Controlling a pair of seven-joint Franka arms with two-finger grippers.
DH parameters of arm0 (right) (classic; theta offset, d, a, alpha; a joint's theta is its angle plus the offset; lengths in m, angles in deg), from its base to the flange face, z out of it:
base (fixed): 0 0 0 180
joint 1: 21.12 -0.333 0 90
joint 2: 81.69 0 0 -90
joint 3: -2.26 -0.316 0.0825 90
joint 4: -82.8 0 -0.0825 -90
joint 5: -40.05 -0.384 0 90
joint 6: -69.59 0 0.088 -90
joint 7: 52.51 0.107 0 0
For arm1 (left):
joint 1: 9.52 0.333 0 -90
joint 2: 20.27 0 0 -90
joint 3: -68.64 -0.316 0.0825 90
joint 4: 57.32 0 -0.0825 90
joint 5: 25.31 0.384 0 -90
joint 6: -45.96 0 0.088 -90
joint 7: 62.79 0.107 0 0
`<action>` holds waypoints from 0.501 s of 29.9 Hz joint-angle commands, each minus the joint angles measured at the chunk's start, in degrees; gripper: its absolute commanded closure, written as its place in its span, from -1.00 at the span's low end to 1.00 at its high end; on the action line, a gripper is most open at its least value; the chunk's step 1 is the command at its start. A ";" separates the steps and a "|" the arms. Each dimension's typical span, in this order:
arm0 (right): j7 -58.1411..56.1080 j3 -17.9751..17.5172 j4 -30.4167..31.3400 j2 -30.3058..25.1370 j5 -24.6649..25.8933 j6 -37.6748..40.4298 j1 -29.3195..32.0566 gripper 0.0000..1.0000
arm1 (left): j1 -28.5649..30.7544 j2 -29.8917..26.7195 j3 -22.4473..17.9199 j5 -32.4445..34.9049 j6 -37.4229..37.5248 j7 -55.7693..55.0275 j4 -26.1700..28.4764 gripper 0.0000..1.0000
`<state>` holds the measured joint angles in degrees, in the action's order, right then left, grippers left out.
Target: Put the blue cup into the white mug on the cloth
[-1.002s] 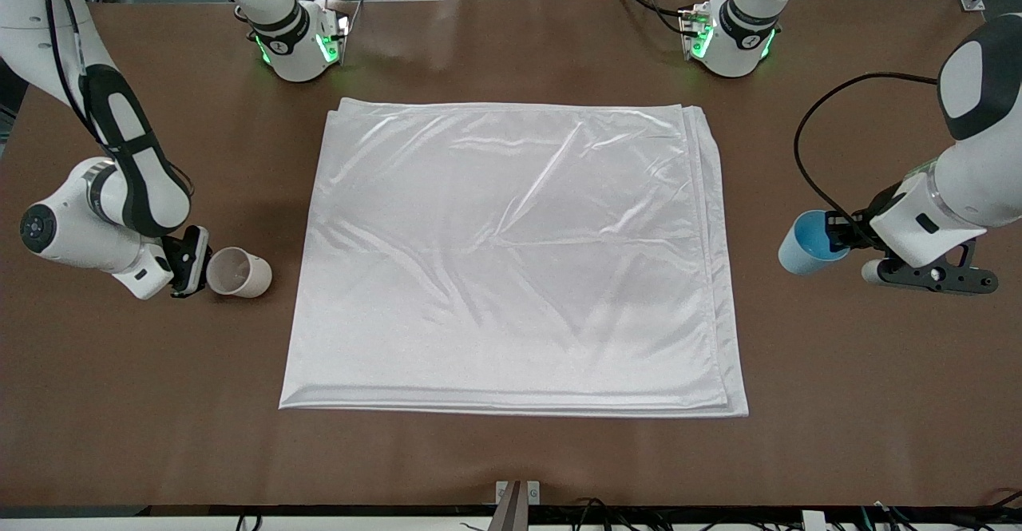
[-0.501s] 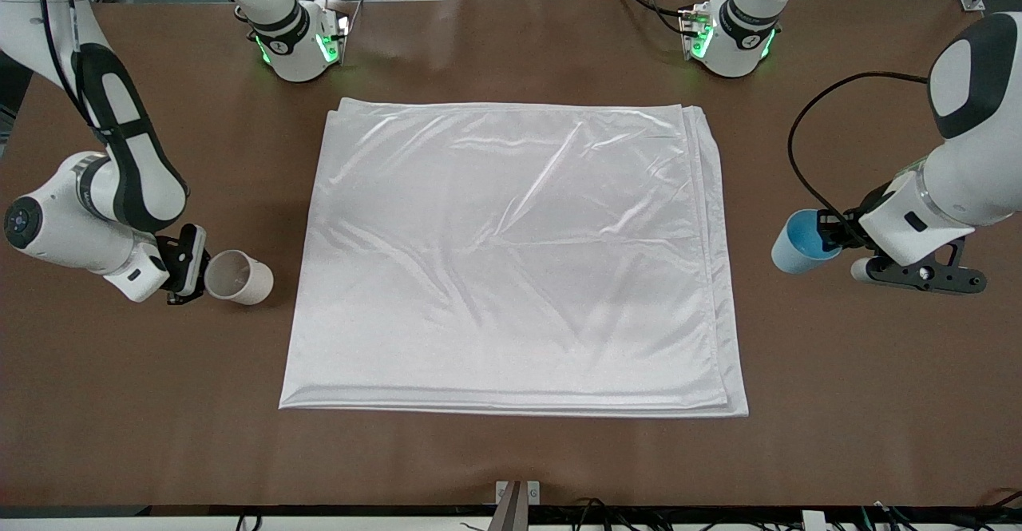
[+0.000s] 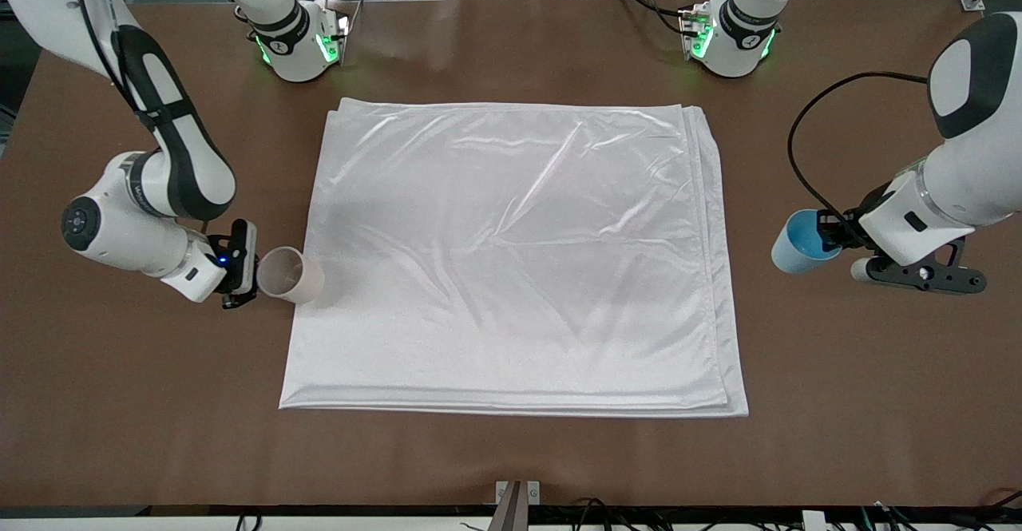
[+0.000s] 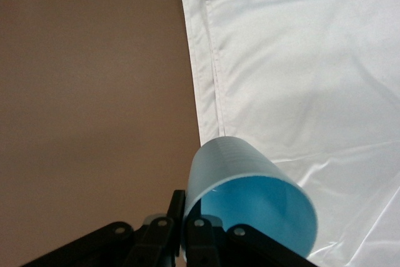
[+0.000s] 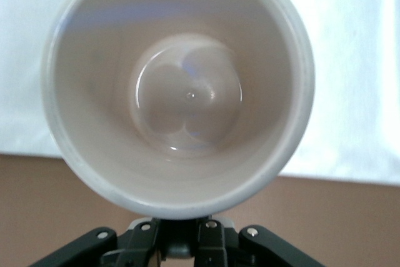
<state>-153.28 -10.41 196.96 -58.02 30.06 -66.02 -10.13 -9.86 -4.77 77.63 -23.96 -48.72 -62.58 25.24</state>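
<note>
Step in hand, as judged from the layout: carry the cream-white cylindrical mug (image 3: 291, 275) onto the large shiny white folded cloth (image 3: 511, 259) and set it upright there, so the small light-blue tapered cup (image 3: 798, 242) can go in afterwards. To do this well, keep the mug level and mouth-up, bring it clear of the cloth's edge toward the middle, and lower it onto a flat patch — the soft wrinkles could tip a mug set down on a ridge. Release only when the base sits flat.

The right gripper (image 3: 254, 269) is over the cloth's edge at the right arm's end, roughly at the cloth's 9 o'clock. Its fingers are closed on the mug at the rim; in the right wrist view the mug (image 5: 178, 89) fills the frame, mouth toward the camera, with the gripper body directly under its rim at 6 o'clock. The mug overlaps the cloth border, part over fabric and part over the brown table (image 3: 511, 459).

The left gripper (image 3: 834, 234) waits over bare table off the cloth's 3 o'clock edge, well apart from the mug. Its fingers are clamped on the blue cup's rim — the left wrist view shows the cup (image 4: 250, 201) projecting from the fingers (image 4: 199, 232), with its bright blue inside visible and the cloth's hem just beside it.
</note>
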 commanded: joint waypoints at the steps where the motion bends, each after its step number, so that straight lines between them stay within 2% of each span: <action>1: 4.61 -0.25 0.28 -2.14 -0.92 -0.01 -4.65 1.00 | -0.80 -0.03 0.15 0.49 -0.06 -0.39 -0.73 1.00; 15: 19.81 -0.07 -0.69 -2.23 -0.12 -0.71 -15.02 1.00 | -0.80 0.05 0.06 0.49 -0.06 -0.30 -0.73 1.00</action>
<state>-139.01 -10.82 196.42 -59.09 30.07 -67.03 -22.00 -10.58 -4.77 77.65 -23.96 -48.73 -62.59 25.24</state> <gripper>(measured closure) 0.806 0.952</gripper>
